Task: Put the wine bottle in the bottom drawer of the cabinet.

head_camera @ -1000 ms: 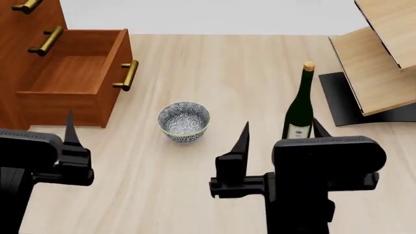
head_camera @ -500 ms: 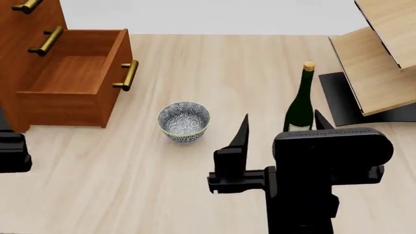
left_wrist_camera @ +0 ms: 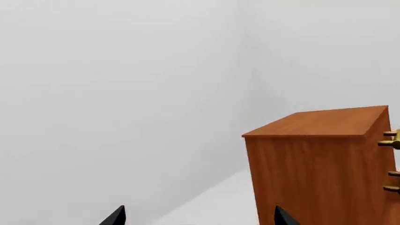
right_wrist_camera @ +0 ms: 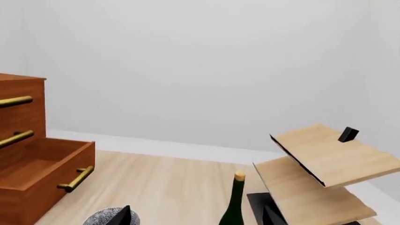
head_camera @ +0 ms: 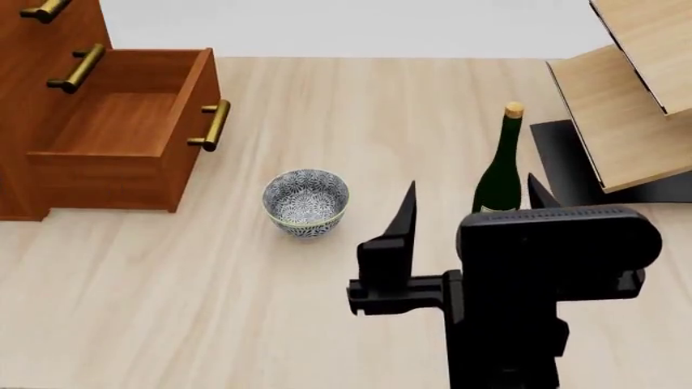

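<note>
The wine bottle (head_camera: 500,162) stands upright on the pale wood floor, dark green with a tan cork; my right arm's body hides its base. My right gripper (head_camera: 472,188) is open just short of it, one finger on each side of its line. In the right wrist view the wine bottle (right_wrist_camera: 234,201) shows ahead between the fingertips (right_wrist_camera: 125,214), untouched. The cabinet (head_camera: 32,97) stands at the far left with its bottom drawer (head_camera: 119,138) pulled open and nothing showing inside. My left gripper (left_wrist_camera: 200,216) is open, out of the head view, facing the cabinet's side (left_wrist_camera: 312,164).
A blue-patterned bowl (head_camera: 306,201) sits on the floor between the drawer and the bottle. A pale wood rack (head_camera: 633,105) on a black base stands right of the bottle. The drawer's brass handle (head_camera: 211,126) juts toward the bowl.
My left arm has drawn back out of the head view at the left. My right gripper has edged forward toward the bottle, covering more of its label.
</note>
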